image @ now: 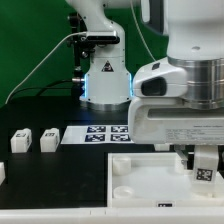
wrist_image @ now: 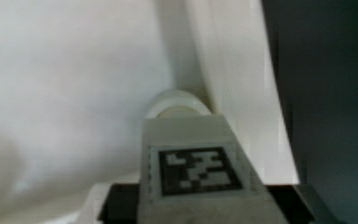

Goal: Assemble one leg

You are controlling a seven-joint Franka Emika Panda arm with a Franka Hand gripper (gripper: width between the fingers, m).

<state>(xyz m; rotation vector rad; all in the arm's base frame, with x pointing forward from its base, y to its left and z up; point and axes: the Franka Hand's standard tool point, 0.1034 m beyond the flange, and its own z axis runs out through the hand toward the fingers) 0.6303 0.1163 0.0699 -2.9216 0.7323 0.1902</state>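
Green backdrop, black table, soft even light.

In the exterior view a plain green backdrop (image: 30, 40) closes off the far side of the scene, flat and uniform in colour. In front of it a matte black table (image: 50, 190) runs from the far edge to the near one. A thin white cable (image: 40, 62) slants across the green on the exterior view's left, dropping toward the tabletop. The marker board (image: 95, 133) lies flat on the table's far middle. The soft light makes white surfaces stand out against the dark top.
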